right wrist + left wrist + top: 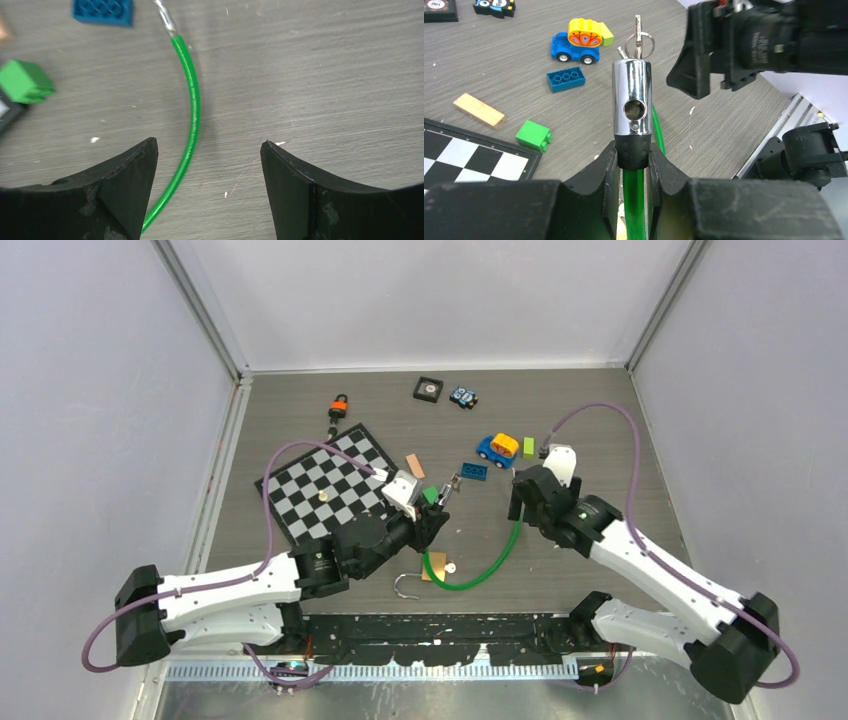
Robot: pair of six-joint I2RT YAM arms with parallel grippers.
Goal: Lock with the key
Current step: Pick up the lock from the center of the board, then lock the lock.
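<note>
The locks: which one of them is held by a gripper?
The green cable lock, its chrome barrel clamped in the left gripper; the orange padlock and the brass padlock lie free.

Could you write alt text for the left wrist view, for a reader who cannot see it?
The left gripper is shut on the black collar of a chrome cable lock, with a ringed key at its far end and a round hole facing the camera. Behind it, on the table, lie a blue toy car, a blue brick and a green brick.
</note>
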